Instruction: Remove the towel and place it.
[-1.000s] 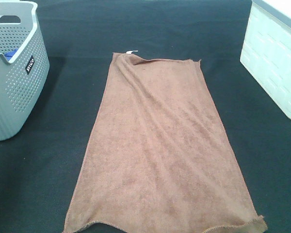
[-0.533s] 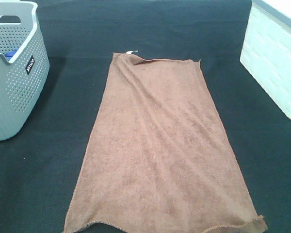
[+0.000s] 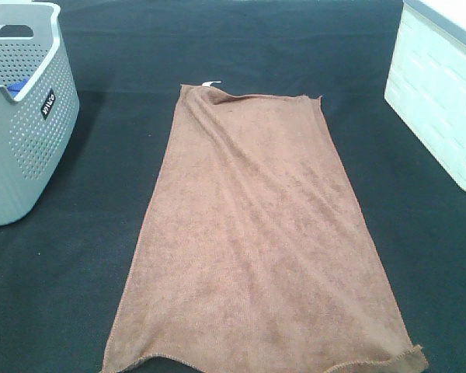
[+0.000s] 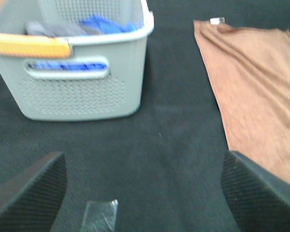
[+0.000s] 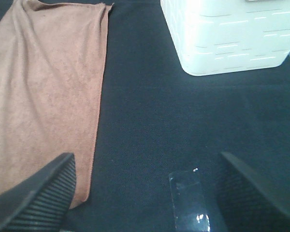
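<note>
The brown towel (image 3: 256, 241) lies spread flat and lengthwise on the black table, its small white tag (image 3: 211, 82) at the far short edge. Neither arm shows in the exterior high view. In the left wrist view my left gripper (image 4: 145, 193) hangs open over bare black cloth, between the grey basket (image 4: 82, 92) and the towel (image 4: 256, 92), touching neither. In the right wrist view my right gripper (image 5: 150, 193) is open above the table, with the towel's (image 5: 43, 92) long edge beside one finger (image 5: 34, 198). Nothing is held.
A grey perforated basket (image 3: 19, 148) with a blue fabric item (image 4: 104, 23) inside stands at the far left. A white bin (image 3: 443, 93) stands at the far right.
</note>
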You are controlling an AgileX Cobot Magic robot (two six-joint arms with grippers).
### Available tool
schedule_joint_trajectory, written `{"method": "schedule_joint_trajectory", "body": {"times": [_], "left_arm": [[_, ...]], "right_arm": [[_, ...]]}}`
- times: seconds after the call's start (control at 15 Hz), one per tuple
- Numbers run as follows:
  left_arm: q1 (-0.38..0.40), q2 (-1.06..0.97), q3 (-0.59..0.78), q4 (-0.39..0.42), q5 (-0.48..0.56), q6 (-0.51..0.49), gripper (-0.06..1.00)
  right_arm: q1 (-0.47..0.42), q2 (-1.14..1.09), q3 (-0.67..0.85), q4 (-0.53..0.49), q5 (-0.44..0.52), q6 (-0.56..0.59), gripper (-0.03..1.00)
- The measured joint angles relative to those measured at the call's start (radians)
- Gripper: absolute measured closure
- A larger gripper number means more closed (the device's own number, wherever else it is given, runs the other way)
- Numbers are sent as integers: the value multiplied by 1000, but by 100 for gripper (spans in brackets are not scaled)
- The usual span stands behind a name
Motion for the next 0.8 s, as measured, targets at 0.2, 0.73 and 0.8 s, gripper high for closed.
{"method": "schedule_joint_trajectory", "body": {"times": [0.2,0.73,0.8], "left_arm": [[0,-1,0,-6,0,0,13],[0,-1,0,-3,0,0,13],[0,-1,0,6,0,0,13]], "right_arm": [[0,0,14,12,-29,-22,21],[0,0,15,13,-29,-31,21],[0,0,15,13,-29,-31,21]]}}
